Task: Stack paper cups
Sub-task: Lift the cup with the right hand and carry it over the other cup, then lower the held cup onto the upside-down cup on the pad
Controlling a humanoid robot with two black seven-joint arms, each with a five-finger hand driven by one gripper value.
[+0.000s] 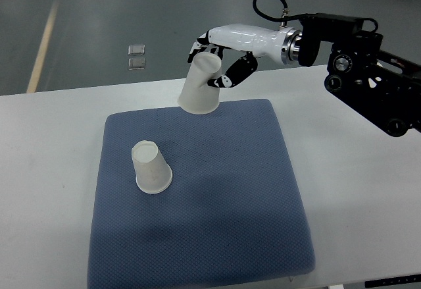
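Note:
Two white paper cups are in the top view, both upside down. One cup point(151, 167) stands on the left part of the blue mat point(217, 223). The other cup point(200, 86) is tilted at the mat's far edge, with my right hand point(214, 62) shut on its upper end, fingers and thumb wrapped around it. It is lifted clear of the mat. The right arm comes in from the upper right. The left arm is out of view.
The mat lies on a white table point(46, 170). Beyond the table's far edge is grey floor with a small clear object point(137, 56) and a pale stripe point(43, 45). The arm's black forearm point(375, 85) sits over the table's right rear.

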